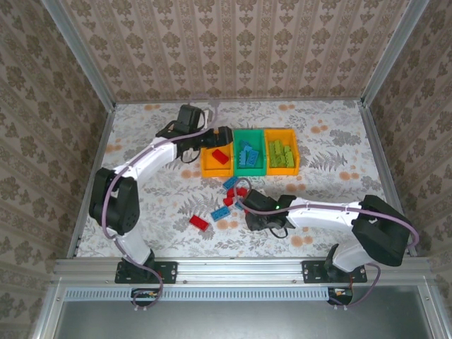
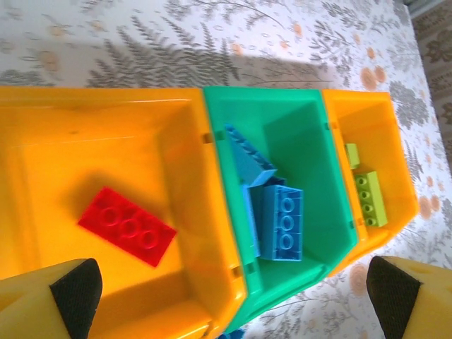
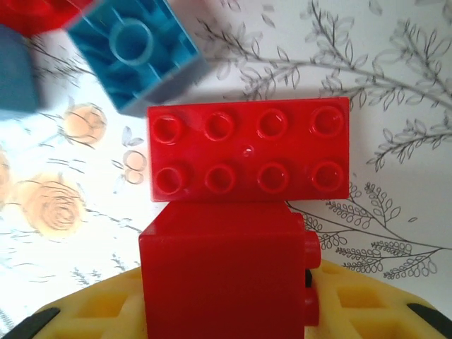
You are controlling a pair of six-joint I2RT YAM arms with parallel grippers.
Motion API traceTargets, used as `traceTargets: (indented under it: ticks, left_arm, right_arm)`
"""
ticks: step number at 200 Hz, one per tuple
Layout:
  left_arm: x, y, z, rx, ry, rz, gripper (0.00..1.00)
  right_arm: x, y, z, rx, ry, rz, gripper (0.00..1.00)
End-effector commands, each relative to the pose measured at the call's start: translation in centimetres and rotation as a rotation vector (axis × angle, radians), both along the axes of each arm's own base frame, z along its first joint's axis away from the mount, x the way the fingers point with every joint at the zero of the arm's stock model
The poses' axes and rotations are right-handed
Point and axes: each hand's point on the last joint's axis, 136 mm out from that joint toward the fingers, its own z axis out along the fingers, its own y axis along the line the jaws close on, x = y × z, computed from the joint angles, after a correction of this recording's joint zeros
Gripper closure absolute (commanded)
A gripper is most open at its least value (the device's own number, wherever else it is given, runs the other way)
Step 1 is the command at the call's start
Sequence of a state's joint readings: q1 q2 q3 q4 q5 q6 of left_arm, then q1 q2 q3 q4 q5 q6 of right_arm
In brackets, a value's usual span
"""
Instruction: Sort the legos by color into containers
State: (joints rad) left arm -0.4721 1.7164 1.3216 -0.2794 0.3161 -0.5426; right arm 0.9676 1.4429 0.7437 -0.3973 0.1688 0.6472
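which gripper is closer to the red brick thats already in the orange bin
Left. The left gripper hovers open above the red brick in the orange bin; the right gripper is at the loose bricks on the table.

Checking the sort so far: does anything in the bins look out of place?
Nothing is mis-sorted: a red plastic brick lies in the left orange bin, blue bricks in the green bin, lime bricks in the right orange bin.

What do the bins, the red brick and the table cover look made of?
The orange bin and green bin: moulded plastic, glossy; light glints off smooth walls. The red brick: hard shiny plastic, moulded studs. The table cover: matte printed sheet, cloth or vinyl, unclear which.
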Motion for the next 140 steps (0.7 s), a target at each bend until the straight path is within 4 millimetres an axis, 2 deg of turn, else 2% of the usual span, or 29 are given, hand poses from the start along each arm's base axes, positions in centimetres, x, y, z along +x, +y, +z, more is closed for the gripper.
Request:
traceTargets:
  ticks: [1, 26, 46, 49, 87, 113, 140]
  left_arm:
    - [-0.5, 3.0, 0.0, 0.049, -0.019, 0.031, 0.00]
    - [-1.7, 5.0, -0.9, 0.094, -0.005, 0.042, 0.00]
    - [-2.7, 6.1, -1.9, 0.126, 0.019, 0.047, 0.00]
    - [-2.7, 6.2, -2.0, 0.128, 0.021, 0.049, 0.00]
    - [-4.9, 8.6, -3.5, 0.178, 0.070, 0.091, 0.00]
    - [-6.7, 9.9, -4.6, 0.210, 0.125, 0.120, 0.00]
    - [-8.7, 11.0, -5.5, 0.224, 0.180, 0.150, 0.00]
  right_arm:
    - [1.6, 3.0, 5.2, 0.145, -0.105, 0.052, 0.69]
    - [3.3, 4.5, 8.0, 0.223, -0.151, 0.072, 0.69]
    - [5.8, 5.7, 10.3, 0.323, -0.178, 0.058, 0.69]
    - [6.2, 5.9, 9.8, 0.324, -0.165, 0.052, 0.69]
    - [11.8, 8.7, 12.2, 0.461, -0.141, -0.007, 0.69]
    - [15.0, 11.2, 12.6, 0.508, -0.101, -0.013, 0.69]
    - [18.1, 11.7, 10.0, 0.463, -0.022, -0.101, 0.68]
